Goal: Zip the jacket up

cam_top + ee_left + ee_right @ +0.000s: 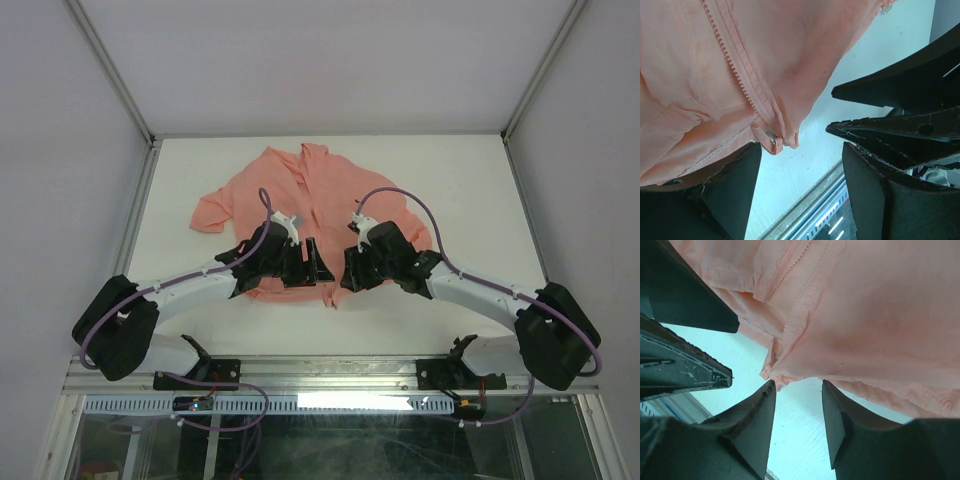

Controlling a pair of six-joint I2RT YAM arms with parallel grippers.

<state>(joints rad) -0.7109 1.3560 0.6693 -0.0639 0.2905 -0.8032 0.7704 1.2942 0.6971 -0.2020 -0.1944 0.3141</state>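
The salmon-pink jacket (320,195) lies spread on the white table, collar at the far side and hem towards me. In the left wrist view its zipper teeth (735,70) run down to a small metal slider (774,141) at the hem corner. My left gripper (308,268) is open over the hem left of the front opening, and the slider sits just beside its left fingertip (747,165). My right gripper (352,272) is open at the hem right of the opening. In the right wrist view the folded hem corner (771,371) lies below its left fingertip (766,397); nothing is gripped.
The two grippers are close together, and each shows in the other's wrist view: right fingers (900,90), left fingers (685,370). The table's metal front rail (320,372) is just behind them. White enclosure walls stand on three sides.
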